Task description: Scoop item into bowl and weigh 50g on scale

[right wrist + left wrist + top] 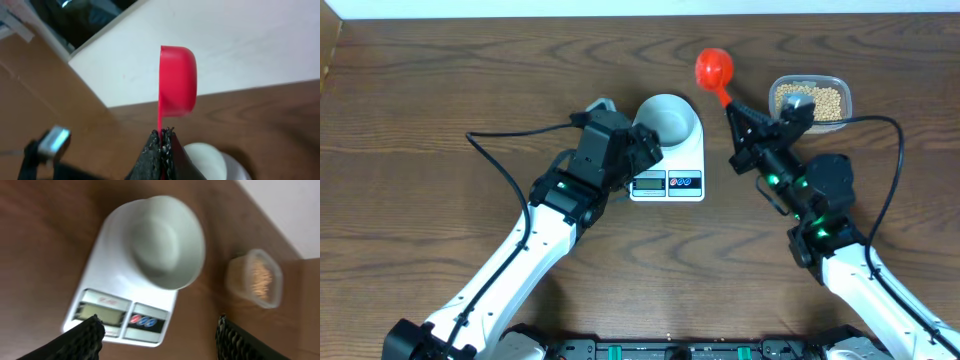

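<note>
The beans (825,98) are seen as small, round, tan, hard grains, loose in a clear thin-walled plastic tub (846,100) near the far edge of the wood-grain counter (440,80), right of centre. They are judged light, dry and prone to rolling and bouncing, so they are to be scooped, not pinched. The red scoop (715,70), rigid glossy plastic with a round cup on a thin flat handle, is clamped at the handle end by the right tool (162,137); no beans are seen in it. The bowl (668,115), smooth, white, round and empty, is set on the flat white scale (692,160), mid-counter toward the far edge, and is judged light and easily slid. The left tool (160,325) is spread wide with nothing held, just beside the scale's display end.
</note>
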